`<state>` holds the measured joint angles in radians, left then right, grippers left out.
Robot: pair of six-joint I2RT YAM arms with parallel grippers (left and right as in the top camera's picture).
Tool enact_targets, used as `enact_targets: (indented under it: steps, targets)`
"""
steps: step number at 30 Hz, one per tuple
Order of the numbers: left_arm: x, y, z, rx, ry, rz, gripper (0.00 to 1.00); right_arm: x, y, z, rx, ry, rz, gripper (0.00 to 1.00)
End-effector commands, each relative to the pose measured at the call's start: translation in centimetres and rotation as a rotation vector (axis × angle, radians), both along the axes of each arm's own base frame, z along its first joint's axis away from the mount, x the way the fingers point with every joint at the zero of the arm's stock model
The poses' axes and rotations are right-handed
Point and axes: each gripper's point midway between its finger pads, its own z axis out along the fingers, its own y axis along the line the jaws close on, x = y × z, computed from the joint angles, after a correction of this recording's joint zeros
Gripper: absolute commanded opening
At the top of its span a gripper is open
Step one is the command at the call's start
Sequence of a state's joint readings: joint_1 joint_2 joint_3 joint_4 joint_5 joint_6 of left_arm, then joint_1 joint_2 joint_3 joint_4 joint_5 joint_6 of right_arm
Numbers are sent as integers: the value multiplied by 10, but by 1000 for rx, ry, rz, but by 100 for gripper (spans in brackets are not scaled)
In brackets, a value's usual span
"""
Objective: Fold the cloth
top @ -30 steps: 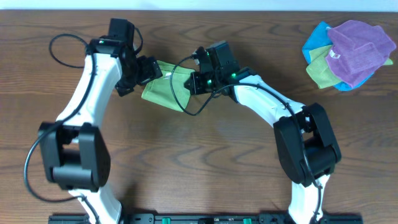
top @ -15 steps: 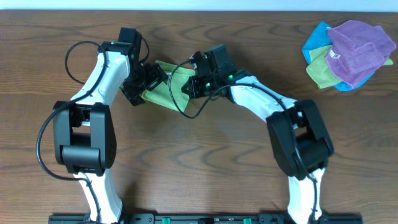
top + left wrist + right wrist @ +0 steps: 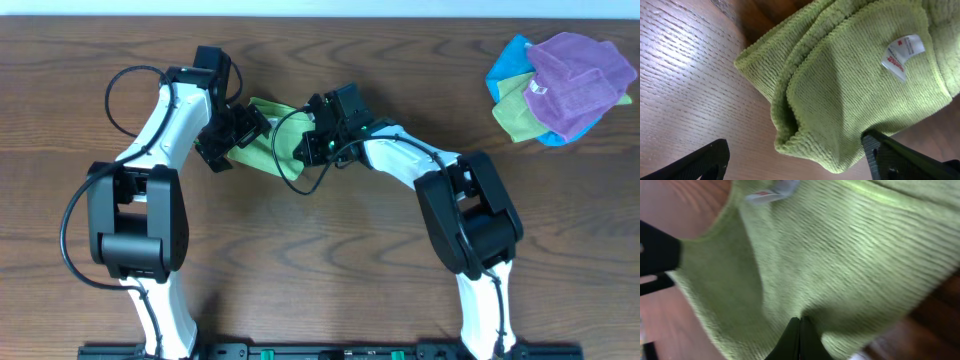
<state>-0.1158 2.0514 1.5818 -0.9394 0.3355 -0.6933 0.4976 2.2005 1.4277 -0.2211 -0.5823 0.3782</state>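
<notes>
Between wide left fingers, cloth (bunched).

Purple cloth atop blue cloth, wooden table

Lime-green ribbed cloth, white tag with red print; brown wood-grain table; far right, a purple, blue and green pile.
</notes>
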Motion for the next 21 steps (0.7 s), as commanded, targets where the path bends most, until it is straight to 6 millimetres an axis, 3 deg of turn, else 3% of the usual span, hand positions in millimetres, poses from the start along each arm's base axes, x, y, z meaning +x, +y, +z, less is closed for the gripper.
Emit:
enact_targets:
  steps: [1,5,10,14,21]
  targets:
    - [-3,-4,4,-31,14,-2,95,1,9,42,59,-58,25,2]
    - [-9,-1,3,-23,30,-27,95,13,-20,68,-49,-128,-65,2]
    - [-10,10,8,25,-16,-155,95,7,-98,114,-369,-254,-184,1]
    - [-13,23,22,65,-63,-257,95,-25,-146,159,-489,-283,-201,2]
    - [-22,54,74,135,-182,-336,95,-89,-210,219,-518,-402,-317,2]
